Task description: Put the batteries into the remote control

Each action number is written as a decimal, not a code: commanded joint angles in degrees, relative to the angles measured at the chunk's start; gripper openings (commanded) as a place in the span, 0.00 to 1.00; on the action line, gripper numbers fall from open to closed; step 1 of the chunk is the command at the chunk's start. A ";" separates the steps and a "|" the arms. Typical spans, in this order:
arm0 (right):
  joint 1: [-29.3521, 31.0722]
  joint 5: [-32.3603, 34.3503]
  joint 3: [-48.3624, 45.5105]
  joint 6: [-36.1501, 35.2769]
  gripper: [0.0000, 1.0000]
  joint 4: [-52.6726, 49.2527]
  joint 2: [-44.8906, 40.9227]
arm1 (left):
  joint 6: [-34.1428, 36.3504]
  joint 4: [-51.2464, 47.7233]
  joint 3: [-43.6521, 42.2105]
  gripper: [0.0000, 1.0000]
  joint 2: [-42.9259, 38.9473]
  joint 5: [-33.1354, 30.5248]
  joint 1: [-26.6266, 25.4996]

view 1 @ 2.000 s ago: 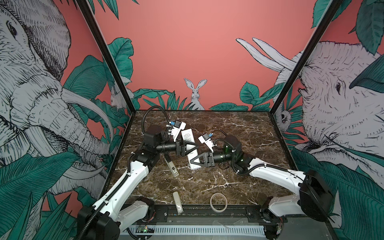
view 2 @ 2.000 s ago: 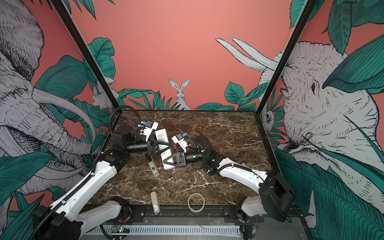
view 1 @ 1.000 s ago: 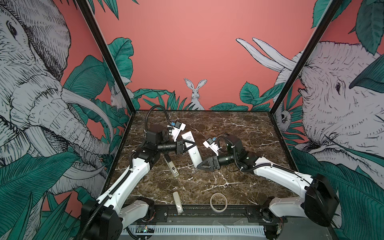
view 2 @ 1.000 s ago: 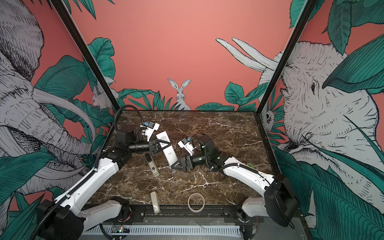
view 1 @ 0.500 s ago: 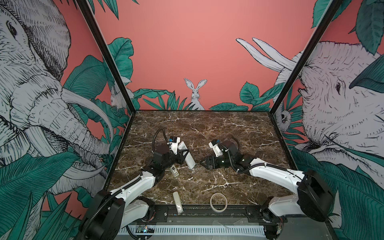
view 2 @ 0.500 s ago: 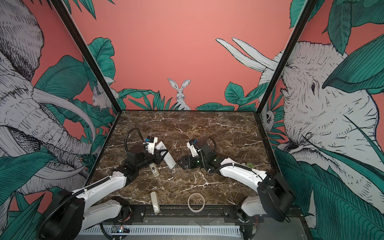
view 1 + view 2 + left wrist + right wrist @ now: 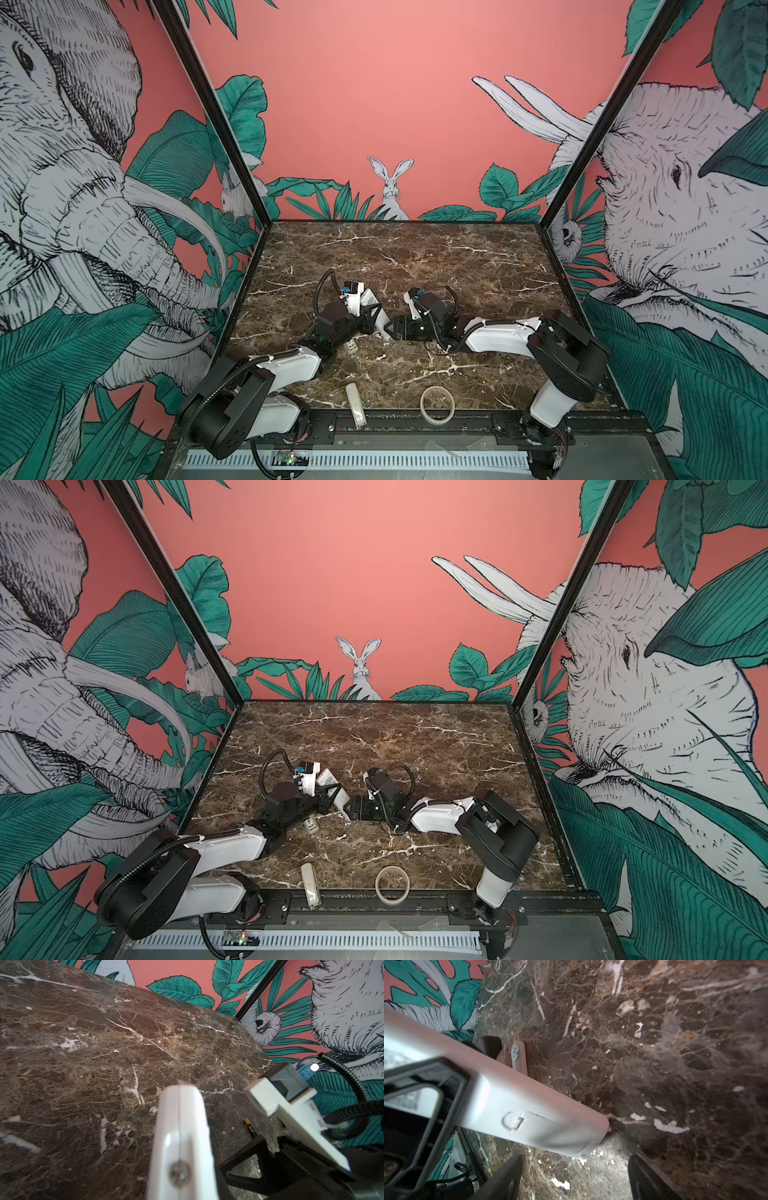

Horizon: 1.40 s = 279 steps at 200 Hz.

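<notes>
My left gripper [image 7: 371, 316] is shut on the slim white remote control [image 7: 379, 321], which it holds tilted and low over the marble table. In the left wrist view the remote control [image 7: 180, 1126] stands edge-on. Its plain back, with a closed cover and latch, shows in the right wrist view as the remote control [image 7: 517, 1105], lower end at the marble. My right gripper [image 7: 394, 328] is open beside that end, fingers [image 7: 508, 1178] apart with only bare marble between them. I see no batteries that I can be sure of.
A small cream remote [image 7: 356, 404] and a tape ring [image 7: 437, 404] lie at the table's front edge. A grey-white stick [image 7: 351, 345] lies half under the left arm. A tiny gold-and-black piece [image 7: 249, 1127] sits on the marble near the right gripper.
Over the last second my left gripper has carried the remote control down and towards the front. The right gripper followed and now sits at the remote's lower end.
</notes>
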 commanded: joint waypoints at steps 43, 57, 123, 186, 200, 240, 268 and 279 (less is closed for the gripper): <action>0.71 3.08 -1.80 10.30 0.65 15.28 3.54 | -2.07 0.60 -3.93 0.00 -2.62 -7.26 -0.80; 0.86 2.45 -1.35 11.32 0.64 17.40 4.83 | -2.05 0.01 -4.44 0.00 -2.91 -7.69 -0.73; 1.68 2.20 -1.08 13.96 0.63 24.63 7.62 | -1.76 -2.26 -5.66 0.00 -4.47 -8.95 -0.77; 2.02 1.04 0.39 15.15 0.65 26.28 9.05 | -1.89 -2.84 -6.86 0.00 -5.77 -9.65 -0.77; 2.13 1.20 0.75 15.39 0.65 26.06 9.63 | -1.89 -3.29 -6.97 0.00 -6.34 -9.82 -0.80; 2.18 1.18 1.46 17.74 0.65 28.43 12.70 | -1.81 -4.66 -7.53 0.00 -8.39 -9.81 -0.84; 2.80 1.11 3.79 17.10 0.64 24.77 13.96 | -1.81 -6.03 -8.29 0.00 -10.56 -10.18 -0.75; 3.09 1.02 4.43 16.84 0.64 24.12 14.47 | -1.73 -6.08 -8.68 0.00 -11.23 -10.46 -0.81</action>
